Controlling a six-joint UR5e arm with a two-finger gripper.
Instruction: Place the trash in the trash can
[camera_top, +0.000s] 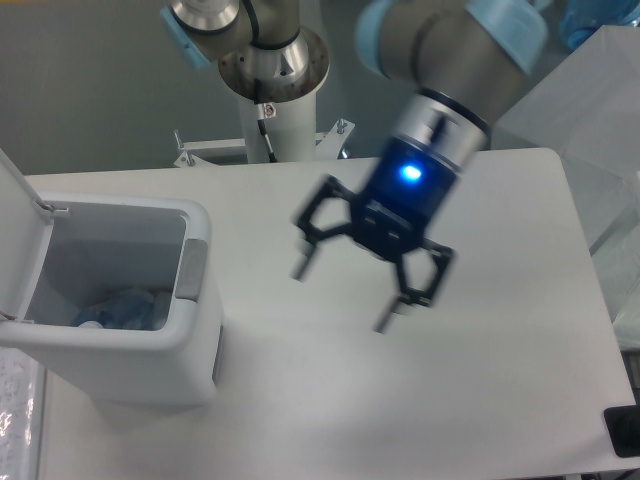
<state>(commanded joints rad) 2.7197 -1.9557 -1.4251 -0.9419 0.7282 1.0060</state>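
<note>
1. Far left: the white rectangular plastic trash can with rounded corners (120, 340) sits on the white table (500, 400) with its hinged white lid (15, 230) flipped up and back. The grey side tab (192, 268) is on its right wall.
2. Looking into the bin, there's stuff at the bottom: something pale and bluish, crumpled (125, 305), plus a small whitish round bit (88, 322) that might be a bottle cap. Too murky to say for sure, but my guess is that's the trash, already in.
3. Handling-wise, going by what this kind of trash is: a tissue weighs nothing and squashes, so pinch it anywhere in the middle. An empty clear bottle is light, slick and dents easily, so I'd grab across the body at the label, not the cap.
4. Middle to right: the black two-finger gripper (345, 297) hangs above the bare table, well clear of the bin, fingers spread wide with nothing between them. It's a bit motion-blurred.
5. No trash visible on the table itself, so this looks about done.
</note>
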